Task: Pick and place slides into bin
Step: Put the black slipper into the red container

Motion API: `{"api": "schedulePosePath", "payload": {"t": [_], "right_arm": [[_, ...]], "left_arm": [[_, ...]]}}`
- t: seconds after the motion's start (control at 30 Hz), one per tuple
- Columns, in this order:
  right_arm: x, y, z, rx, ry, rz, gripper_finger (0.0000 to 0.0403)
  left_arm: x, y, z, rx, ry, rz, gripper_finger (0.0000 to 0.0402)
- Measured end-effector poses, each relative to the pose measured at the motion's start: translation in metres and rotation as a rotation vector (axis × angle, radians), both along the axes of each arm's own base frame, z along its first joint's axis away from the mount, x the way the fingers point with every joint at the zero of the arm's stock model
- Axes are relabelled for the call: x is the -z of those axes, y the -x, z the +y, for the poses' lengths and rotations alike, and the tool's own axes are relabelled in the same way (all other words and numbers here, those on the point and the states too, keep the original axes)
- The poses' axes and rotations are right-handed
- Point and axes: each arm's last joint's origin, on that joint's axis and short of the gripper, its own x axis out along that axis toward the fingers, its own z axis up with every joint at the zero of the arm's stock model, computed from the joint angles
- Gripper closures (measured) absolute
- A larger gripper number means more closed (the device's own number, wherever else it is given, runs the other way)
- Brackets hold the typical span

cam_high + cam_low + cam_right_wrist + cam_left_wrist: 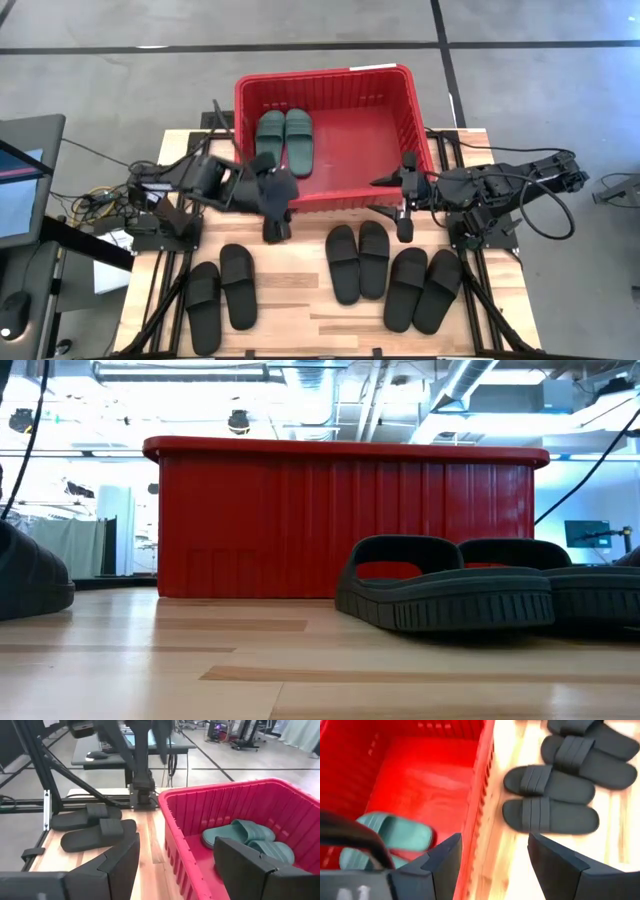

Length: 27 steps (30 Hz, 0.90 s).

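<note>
The red bin (pixel 420 130) stands at the table's far middle, and the dull green pair (pixel 285 140) lies flat on its floor near its left wall. Three black pairs lie soles down on the table: left (pixel 222 295), middle (pixel 358 262) and right (pixel 425 290). My left gripper (pixel 285 195) is open and empty above the bin's near rim (pixel 482 795), and it also shows in the left wrist view (pixel 495 865). My right gripper (pixel 395 195) is open and empty by the bin's near right corner, and it also shows in the right wrist view (pixel 177 865).
The bin's tall near wall (pixel 340 525) stands behind the black slides (pixel 450 585) in the low view. Dark arm mounts (pixel 160 225) (pixel 480 230) stand at the table's left and right sides. Bare wood lies between the pairs and along the near edge.
</note>
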Motion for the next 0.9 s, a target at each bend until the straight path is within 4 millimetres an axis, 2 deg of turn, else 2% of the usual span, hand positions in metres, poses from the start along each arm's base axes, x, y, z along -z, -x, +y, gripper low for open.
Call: {"api": "schedulePosePath", "payload": {"t": [0.23,0.43,0.67,0.9], "right_arm": [[0.0,0.0,0.002,-0.019,-0.005,0.001,0.0163],[0.0,0.002,0.007,-0.057,0.046,0.007,0.0163],[0.0,0.002,0.007,-0.065,0.066,0.01,0.0163],[0.001,0.002,0.007,-0.066,0.072,0.018,0.0163]], "left_arm": [[0.01,0.017,-0.047,-0.036,-0.026,-0.016,0.0186],[0.026,0.025,-0.075,-0.051,-0.043,-0.017,0.0186],[0.072,0.033,-0.107,-0.017,0.061,0.176,0.0186],[0.122,0.055,-0.138,-0.052,0.158,0.415,0.0186]]}}
